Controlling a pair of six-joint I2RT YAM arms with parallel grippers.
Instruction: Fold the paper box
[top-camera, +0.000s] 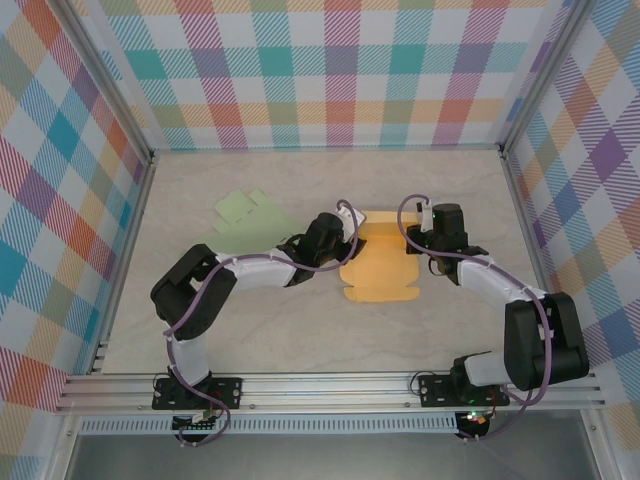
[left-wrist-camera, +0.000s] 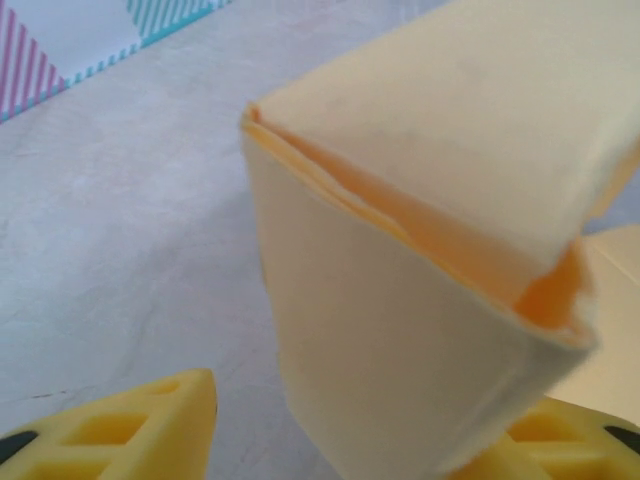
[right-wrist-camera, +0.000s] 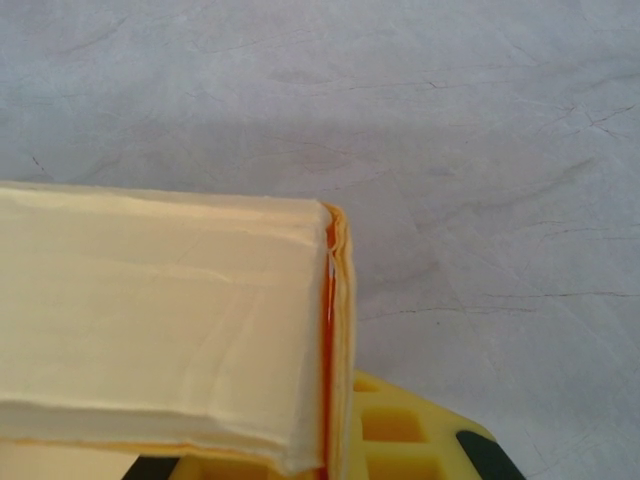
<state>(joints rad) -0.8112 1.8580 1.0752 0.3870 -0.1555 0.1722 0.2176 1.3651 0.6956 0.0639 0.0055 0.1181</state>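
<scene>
Orange-yellow paper box (top-camera: 381, 268) lies half folded in the middle of the frame in the top view, its flat part on the tabletop (top-camera: 300, 330) and one side raised. Close up, the raised wall is pale, matte and doubled, with a deeper orange seam along its creased edge. The left tool (top-camera: 350, 240) is open: the wall leans by one yellow finger (left-wrist-camera: 560, 445), apart from the other (left-wrist-camera: 150, 425). The right tool (top-camera: 412, 243) is closed on the box's folded edge. The tabletop is pale and marbled. Green paper (top-camera: 245, 208) lies at upper left. Checked pastel walls (top-camera: 330, 70) enclose it, and an aluminium rail (top-camera: 330, 385) runs along the bottom.
</scene>
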